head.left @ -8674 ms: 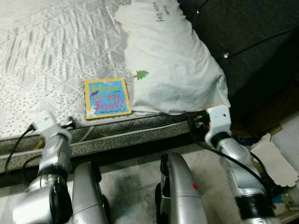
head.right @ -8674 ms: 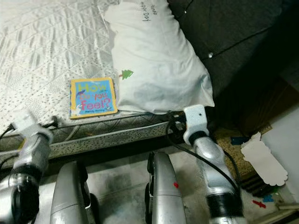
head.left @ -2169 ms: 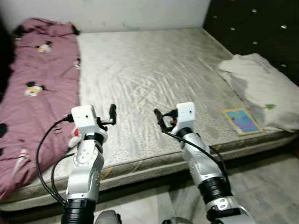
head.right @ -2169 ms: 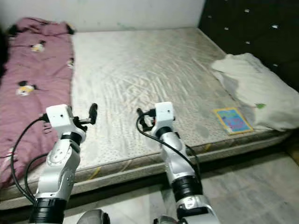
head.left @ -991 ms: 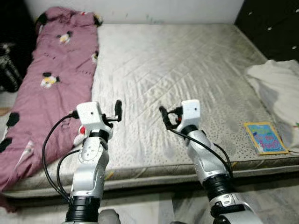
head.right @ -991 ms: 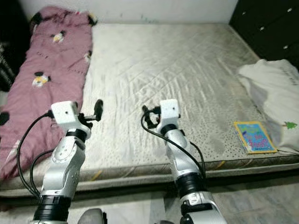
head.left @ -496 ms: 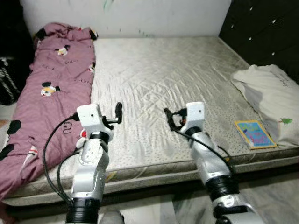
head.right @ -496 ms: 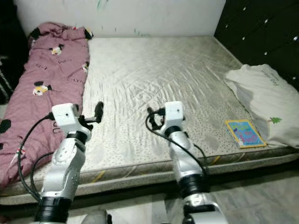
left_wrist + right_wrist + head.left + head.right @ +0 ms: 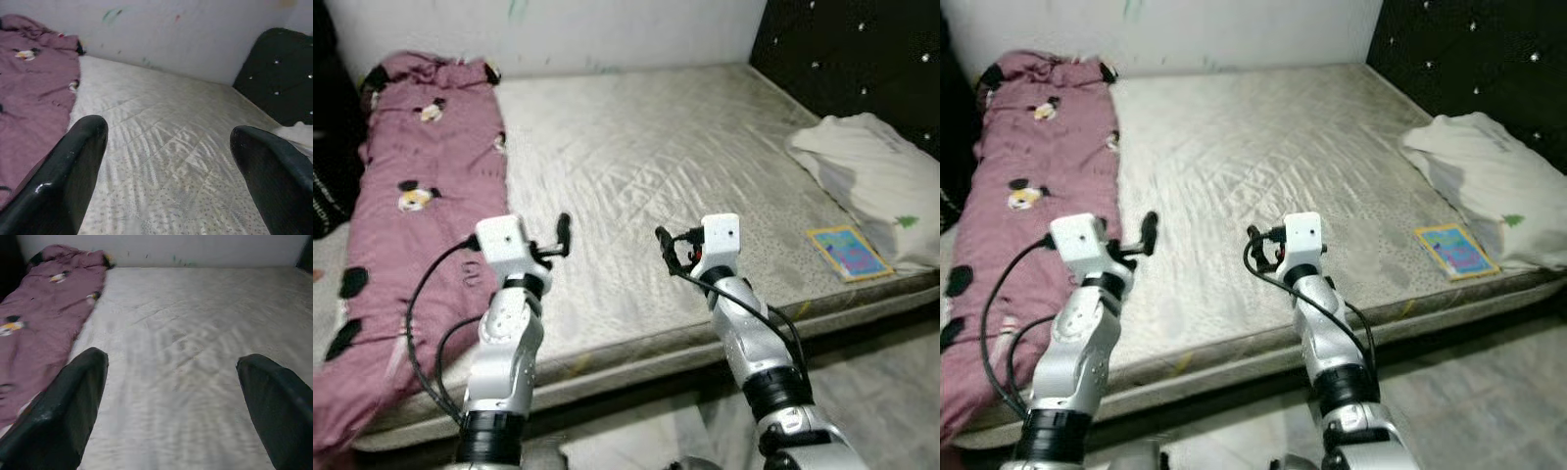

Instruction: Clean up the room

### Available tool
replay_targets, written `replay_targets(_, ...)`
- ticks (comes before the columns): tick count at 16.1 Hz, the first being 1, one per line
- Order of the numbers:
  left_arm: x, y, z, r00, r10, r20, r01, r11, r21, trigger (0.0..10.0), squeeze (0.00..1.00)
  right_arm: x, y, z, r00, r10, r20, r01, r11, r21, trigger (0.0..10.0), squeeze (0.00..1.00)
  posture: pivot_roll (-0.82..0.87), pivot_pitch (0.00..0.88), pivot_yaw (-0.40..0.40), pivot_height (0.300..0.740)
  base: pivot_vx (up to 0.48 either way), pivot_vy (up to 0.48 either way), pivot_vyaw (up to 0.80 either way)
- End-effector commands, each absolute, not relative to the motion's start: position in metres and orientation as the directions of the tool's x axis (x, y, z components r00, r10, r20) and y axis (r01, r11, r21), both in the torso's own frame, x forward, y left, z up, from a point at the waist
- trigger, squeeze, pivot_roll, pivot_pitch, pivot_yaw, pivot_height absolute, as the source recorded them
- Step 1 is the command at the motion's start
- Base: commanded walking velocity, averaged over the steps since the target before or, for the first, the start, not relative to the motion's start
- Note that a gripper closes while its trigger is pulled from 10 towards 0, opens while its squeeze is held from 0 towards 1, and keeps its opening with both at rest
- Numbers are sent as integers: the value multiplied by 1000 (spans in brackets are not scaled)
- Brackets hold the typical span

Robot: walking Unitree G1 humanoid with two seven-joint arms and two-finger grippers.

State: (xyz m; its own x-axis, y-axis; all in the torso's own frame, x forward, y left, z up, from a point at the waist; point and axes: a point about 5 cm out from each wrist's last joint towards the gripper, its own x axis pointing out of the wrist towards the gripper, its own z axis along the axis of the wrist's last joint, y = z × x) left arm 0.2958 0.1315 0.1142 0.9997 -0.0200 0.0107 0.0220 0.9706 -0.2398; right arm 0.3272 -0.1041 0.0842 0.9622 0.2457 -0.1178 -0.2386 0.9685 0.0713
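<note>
A bare quilted mattress (image 9: 656,147) lies before me. Along its left side lies a crumpled pink blanket (image 9: 406,196) with cartoon prints. At the right end rests a white pillow (image 9: 876,181), and a colourful children's book (image 9: 850,251) lies flat beside it near the front edge. My left gripper (image 9: 562,233) is raised over the mattress's front part, open and holding nothing. My right gripper (image 9: 666,247) hovers level with it, also open and holding nothing. Both wrist views look across the mattress (image 9: 166,147) between wide-apart black fingers (image 9: 73,401).
A dark tufted headboard (image 9: 862,59) stands at the right end of the bed. A white wall (image 9: 558,29) runs behind the mattress. Grey tiled floor (image 9: 881,392) shows in front of the bed at the lower right. Something dark stands at the far left (image 9: 328,186).
The view has shifted slightly, so the bed and the pillow sit a little differently in the picture. Both grippers stay raised and open as before.
</note>
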Motion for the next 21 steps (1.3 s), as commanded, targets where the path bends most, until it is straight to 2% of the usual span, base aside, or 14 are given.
replay_targets(1,295,136,113,1000,3,0,-3,971,-240,10000,0,330,-98,92,960,266,-86,-260,963,75,10000,0,71,9,-34,740,0,472,0)
replay_targets(7,296,136,112,1000,6,-10,-8,972,-235,10000,0,330,-97,93,958,276,-75,-271,960,65,10000,0,72,10,-32,740,0,472,0)
replay_targets(12,297,135,112,1000,9,-10,-11,973,-233,10000,0,331,-97,93,957,280,-81,-276,960,52,10000,0,73,4,-36,740,0,472,735)
replay_targets(19,298,134,114,1000,18,6,-16,974,-225,10000,0,333,-98,92,957,276,-89,-272,961,54,10000,0,72,0,-37,740,0,469,0)
replay_targets(21,298,136,117,999,42,30,-35,979,-199,10000,0,333,-98,92,957,278,-87,-274,960,53,10000,0,72,0,-37,740,0,0,0)
